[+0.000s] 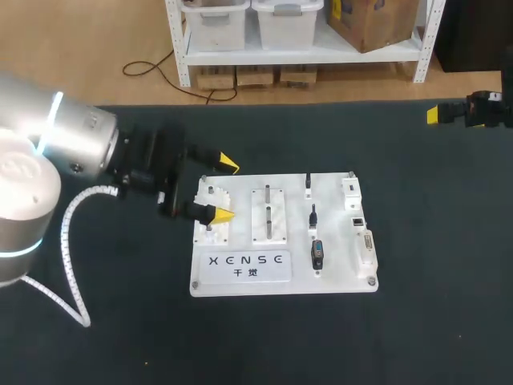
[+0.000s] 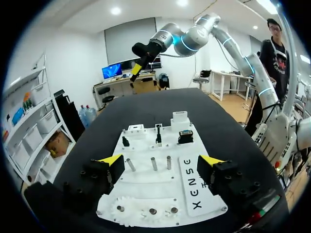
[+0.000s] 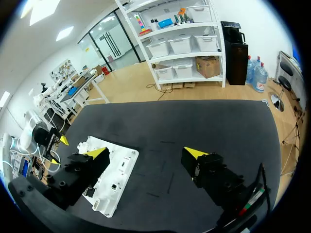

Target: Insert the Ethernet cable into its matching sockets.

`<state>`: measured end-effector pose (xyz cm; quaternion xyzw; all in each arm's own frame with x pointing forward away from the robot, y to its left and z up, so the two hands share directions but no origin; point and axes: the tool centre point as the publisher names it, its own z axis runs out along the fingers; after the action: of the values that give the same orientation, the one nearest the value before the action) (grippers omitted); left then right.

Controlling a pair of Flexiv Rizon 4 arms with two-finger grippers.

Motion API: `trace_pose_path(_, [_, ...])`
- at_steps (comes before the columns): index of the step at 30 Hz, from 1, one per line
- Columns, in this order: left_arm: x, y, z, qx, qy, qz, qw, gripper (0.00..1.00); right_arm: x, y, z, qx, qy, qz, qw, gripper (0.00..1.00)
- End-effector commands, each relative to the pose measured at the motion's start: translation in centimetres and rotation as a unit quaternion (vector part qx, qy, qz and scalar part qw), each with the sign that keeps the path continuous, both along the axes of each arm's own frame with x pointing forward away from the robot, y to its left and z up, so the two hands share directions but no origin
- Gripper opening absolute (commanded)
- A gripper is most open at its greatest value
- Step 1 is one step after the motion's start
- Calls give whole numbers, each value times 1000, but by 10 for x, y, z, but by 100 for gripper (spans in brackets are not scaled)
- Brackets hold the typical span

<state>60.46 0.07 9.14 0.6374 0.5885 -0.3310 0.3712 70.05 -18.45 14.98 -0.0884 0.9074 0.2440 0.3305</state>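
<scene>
Surface: dark table (image 1: 120, 337) with a white board (image 1: 240, 277) lying flat on it, near the middle.
Landmark: white board; every place below is given against it.
Board left end: white gears (image 1: 213, 234) on a small raised block.
Board middle: upright metal pegs (image 1: 268, 215) on a raised plate.
Board right of middle: three small dark plugs (image 1: 313, 215) stand in a line running from the far edge toward the near edge; the nearest one shows some blue.
Board right edge: column of sockets (image 1: 357, 221) and white connector blocks.
Ethernet cable: cannot tell which of the dark plugs it is. All three sit on the board, and neither gripper touches any of them.
Left arm (image 1: 72, 136): comes in from the board's left side.
Left gripper (image 1: 224, 190): over the board's left end at the gear block. One yellow tip is at the far left corner, the other above the gears.
Left jaws: spread wide, nothing held. In the left wrist view the pegs and plugs lie ahead of the fingers.
Right gripper (image 3: 146, 153): well apart from the board, off beyond its far right corner. Only one yellow tip shows in the head view.
Right jaws: spread wide, only bare table between them. In the right wrist view the board lies beside and partly behind one finger.
</scene>
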Motion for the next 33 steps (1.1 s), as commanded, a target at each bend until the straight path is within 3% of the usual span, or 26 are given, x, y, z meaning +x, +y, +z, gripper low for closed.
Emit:
trace_pose_path(1, [-14,1,-7,-21,-4,26,999,100,0,-1,0,1,0,1,1000,100])
trace_pose_path(11, [-19,2,-13,-23,23,40,999,100,0,-1,0,1,0,1,1000,100])
trace_pose_path(22, [-19,2,-13,-23,23,40,999,100,0,-1,0,1,0,1,1000,100])
trace_pose_path(29, [-19,2,-13,-23,23,40,999,100,2,78,18,-16,42,40,998,100])
trace_pose_path(33, [-19,2,-13,-23,23,40,999,100,-6,122,18,-49,56,45,996,100])
